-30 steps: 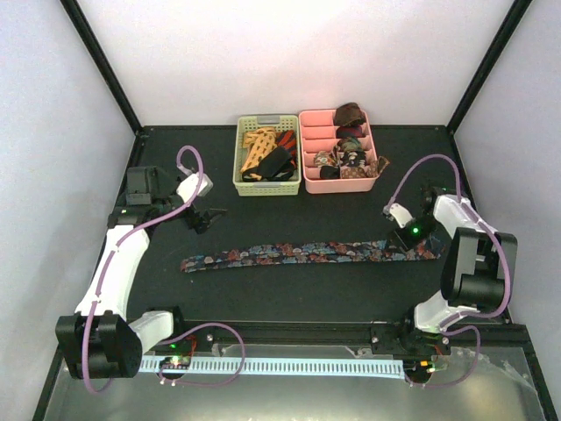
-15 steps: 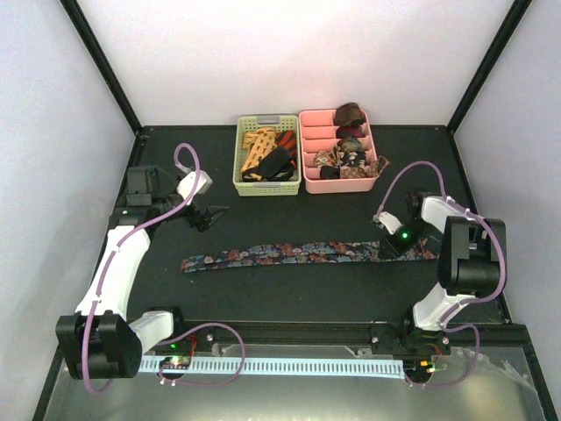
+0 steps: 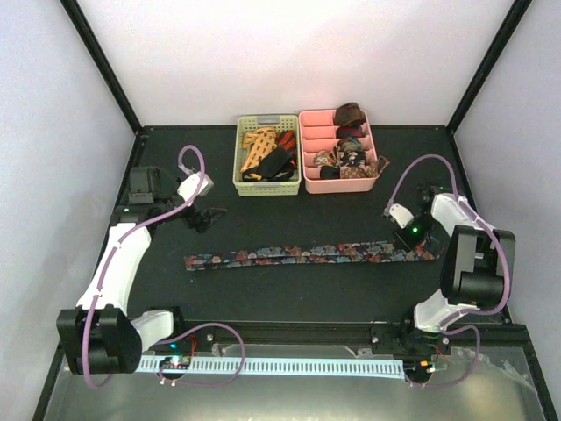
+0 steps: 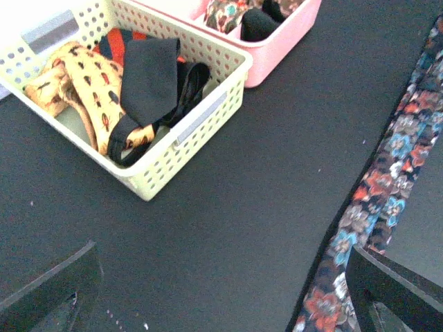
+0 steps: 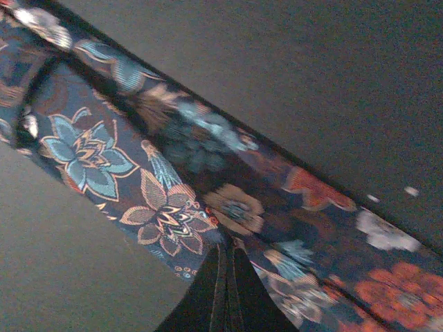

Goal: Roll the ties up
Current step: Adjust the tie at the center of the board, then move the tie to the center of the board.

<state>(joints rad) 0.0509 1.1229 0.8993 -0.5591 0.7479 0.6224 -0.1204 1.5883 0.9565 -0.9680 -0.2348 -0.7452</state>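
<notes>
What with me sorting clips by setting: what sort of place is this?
Probably a lab robot cell: white wall panels and black corner posts enclose a black tabletop carrying two white jointed arms.

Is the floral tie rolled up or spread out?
Spread out. The floral tie lies as one long flat strip across the table, with no coil visible.

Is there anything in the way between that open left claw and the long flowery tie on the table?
Nothing visible. Only bare black table lies between the open left gripper and the floral tie; the green basket sits farther back, off that path.
</notes>
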